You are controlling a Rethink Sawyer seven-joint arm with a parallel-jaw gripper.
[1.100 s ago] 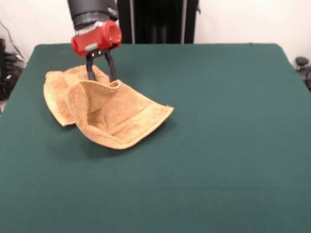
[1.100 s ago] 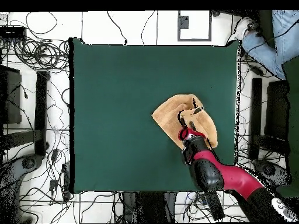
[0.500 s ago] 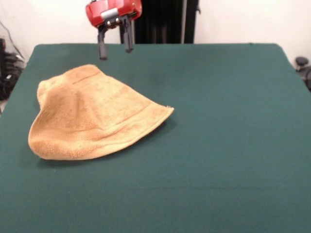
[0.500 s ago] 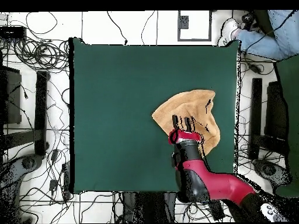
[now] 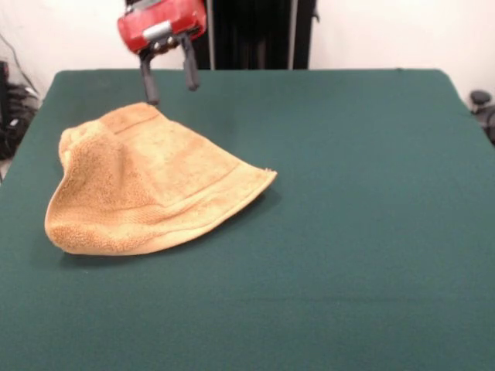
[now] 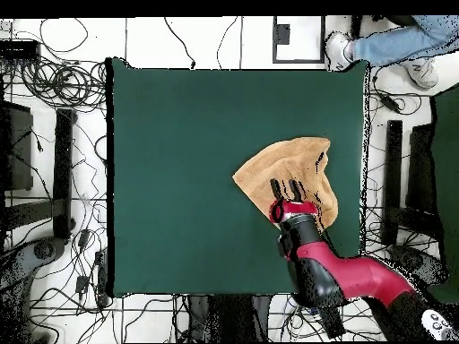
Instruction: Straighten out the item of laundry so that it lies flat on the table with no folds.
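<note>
The tan-orange item of laundry (image 5: 143, 185) lies in a rounded, doubled-over heap on the left part of the green table (image 5: 356, 201). One corner points right and a thick fold runs along its near-left edge. A woven band crosses its top layer. My gripper (image 5: 168, 83) hangs above the towel's far edge, open, with nothing between its fingers and clear of the cloth. In the overhead view the towel (image 6: 264, 170) sits near the table's (image 6: 179, 179) right side, with the gripper (image 6: 286, 190) over its lower part.
A person's legs (image 6: 394, 45) show beyond the table's top right corner in the overhead view. Cables (image 6: 54, 107) and equipment cover the floor around the table. A dark stand (image 5: 255, 35) rises behind the far edge.
One second ago the gripper was open in a raised towel fold. It rose, and the towel dropped into a flatter heap. Since then the gripper has drifted slightly left.
</note>
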